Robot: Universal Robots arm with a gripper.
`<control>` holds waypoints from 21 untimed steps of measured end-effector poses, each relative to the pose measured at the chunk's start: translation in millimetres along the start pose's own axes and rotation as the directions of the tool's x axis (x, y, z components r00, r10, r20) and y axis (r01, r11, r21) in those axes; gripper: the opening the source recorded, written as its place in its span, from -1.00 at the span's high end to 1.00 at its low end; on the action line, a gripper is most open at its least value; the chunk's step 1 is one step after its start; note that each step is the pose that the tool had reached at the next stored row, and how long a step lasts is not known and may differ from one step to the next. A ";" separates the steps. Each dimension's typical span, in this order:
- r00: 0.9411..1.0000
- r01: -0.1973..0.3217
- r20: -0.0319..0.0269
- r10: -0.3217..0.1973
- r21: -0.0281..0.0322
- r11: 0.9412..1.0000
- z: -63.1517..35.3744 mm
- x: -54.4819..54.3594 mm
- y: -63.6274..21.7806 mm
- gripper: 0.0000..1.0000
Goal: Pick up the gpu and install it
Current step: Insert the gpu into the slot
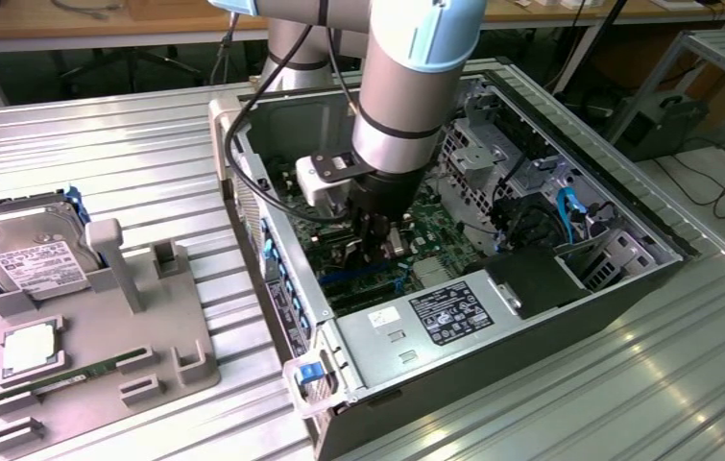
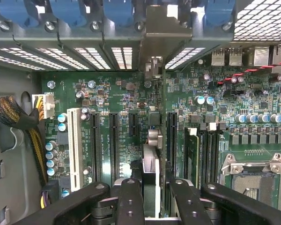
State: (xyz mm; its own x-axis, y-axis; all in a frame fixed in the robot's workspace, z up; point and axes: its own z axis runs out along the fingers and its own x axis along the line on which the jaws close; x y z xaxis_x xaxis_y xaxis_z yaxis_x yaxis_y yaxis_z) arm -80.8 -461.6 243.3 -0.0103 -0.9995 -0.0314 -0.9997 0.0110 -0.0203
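My gripper (image 1: 381, 238) reaches down into the open computer case (image 1: 618, 206), just above the green motherboard (image 2: 117, 98). The gpu (image 2: 151, 178) stands edge-on between my two black fingers (image 2: 131, 201), and the gripper is shut on it. The card rises upright over the motherboard, between the black expansion slots (image 2: 113, 145). Its pale metal bracket (image 2: 152, 65) sits against the case's rear slot openings. In the exterior view the gpu (image 1: 400, 245) is mostly hidden by the wrist.
A grey fixture tray (image 1: 119, 336) at the exterior view's left holds a hard drive (image 1: 29, 261) and a green memory stick (image 1: 67, 379). Inside the case are the power supply (image 1: 452, 312), a braided cable bundle (image 2: 9, 115), a white slot (image 2: 75, 150) and the CPU socket (image 2: 253, 173).
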 end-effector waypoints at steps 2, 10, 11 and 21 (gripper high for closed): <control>1.000 0.000 0.001 0.000 -0.001 1.000 1.5 0.1 0.1 0.45; 1.000 0.000 0.001 0.000 -0.008 1.000 8.1 0.3 0.2 0.45; 1.000 0.000 0.001 0.000 -0.008 1.000 8.1 0.3 0.2 0.45; 1.000 0.000 0.001 0.000 -0.008 1.000 14.9 -1.1 0.9 0.45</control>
State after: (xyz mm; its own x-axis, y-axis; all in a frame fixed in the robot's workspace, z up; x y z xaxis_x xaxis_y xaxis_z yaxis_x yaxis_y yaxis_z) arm -81.4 -460.1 228.4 -0.0104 -0.9994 -0.0320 -0.9999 0.0108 -0.0124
